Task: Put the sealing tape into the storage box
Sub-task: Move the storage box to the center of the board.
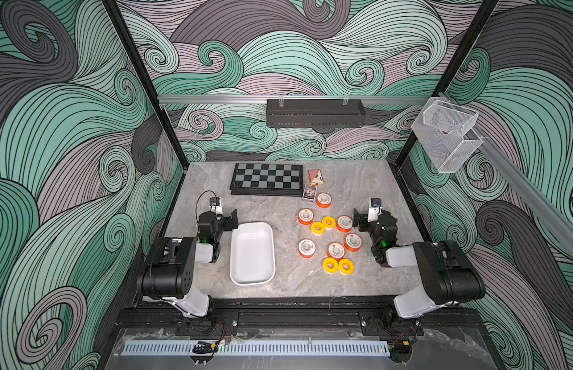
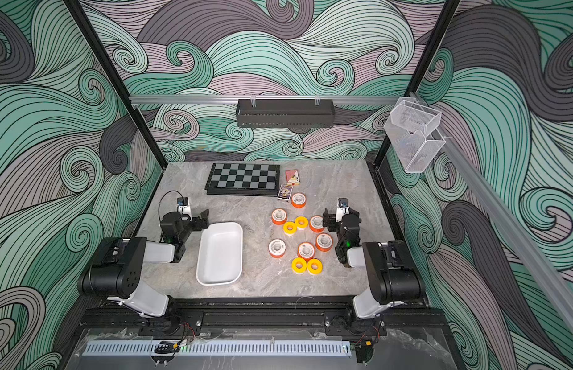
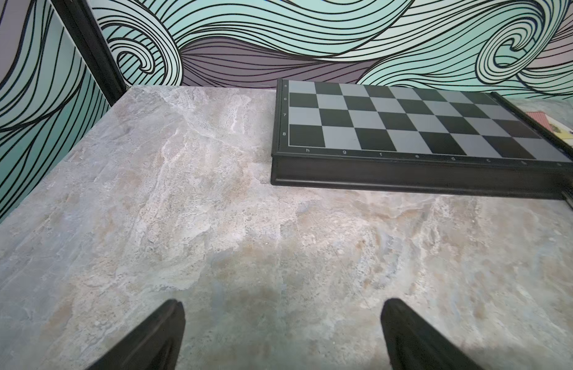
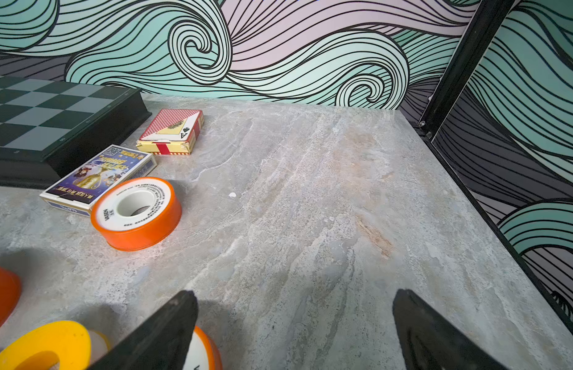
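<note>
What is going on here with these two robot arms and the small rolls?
Nothing is being handled yet. The left claw and the right claw are both open and empty. The shallow white plastic tray beside the left claw holds nothing. Six white-faced orange tape spools and four yellow tape rings all lie on the grey marbled table, toward the right claw.

Orange and yellow sealing tape point(image 1: 306, 248); white storage box point(image 1: 252, 256).

storage box point(image 1: 252, 253): glossy white plastic | table point(image 1: 359, 192): matt stone-look | sealing tape point(image 4: 137, 235): smooth orange plastic
</note>
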You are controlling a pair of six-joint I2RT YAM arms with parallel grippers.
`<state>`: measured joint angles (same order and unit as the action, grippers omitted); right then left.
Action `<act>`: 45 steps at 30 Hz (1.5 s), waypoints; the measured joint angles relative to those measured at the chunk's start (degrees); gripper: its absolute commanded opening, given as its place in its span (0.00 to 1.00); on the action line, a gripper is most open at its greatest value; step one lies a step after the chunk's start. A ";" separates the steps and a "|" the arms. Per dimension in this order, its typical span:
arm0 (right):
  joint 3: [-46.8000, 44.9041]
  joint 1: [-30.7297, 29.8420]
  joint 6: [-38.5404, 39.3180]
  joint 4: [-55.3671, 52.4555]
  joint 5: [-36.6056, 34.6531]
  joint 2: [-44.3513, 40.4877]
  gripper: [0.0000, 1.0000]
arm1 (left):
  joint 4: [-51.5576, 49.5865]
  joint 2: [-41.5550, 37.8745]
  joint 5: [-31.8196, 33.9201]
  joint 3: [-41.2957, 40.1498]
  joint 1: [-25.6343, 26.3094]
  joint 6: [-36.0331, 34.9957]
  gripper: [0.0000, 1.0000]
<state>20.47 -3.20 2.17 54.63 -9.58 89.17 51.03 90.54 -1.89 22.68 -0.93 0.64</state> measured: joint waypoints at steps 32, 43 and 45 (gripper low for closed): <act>-0.98 -1.22 0.11 1.77 -3.34 -0.55 0.99 | -9.53 -9.11 4.87 0.37 0.13 2.45 0.99; 10.95 -2.27 -14.47 -29.75 -12.98 -29.94 0.97 | -32.04 -31.78 11.47 5.53 0.72 32.48 0.99; 14.93 -0.74 -17.44 -36.52 -10.08 -33.35 0.95 | -36.11 -30.36 9.25 4.22 1.40 35.69 0.95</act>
<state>35.40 -3.95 -15.27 18.11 -19.66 55.81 14.92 60.18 7.35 26.89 0.47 36.34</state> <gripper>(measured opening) 0.958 0.980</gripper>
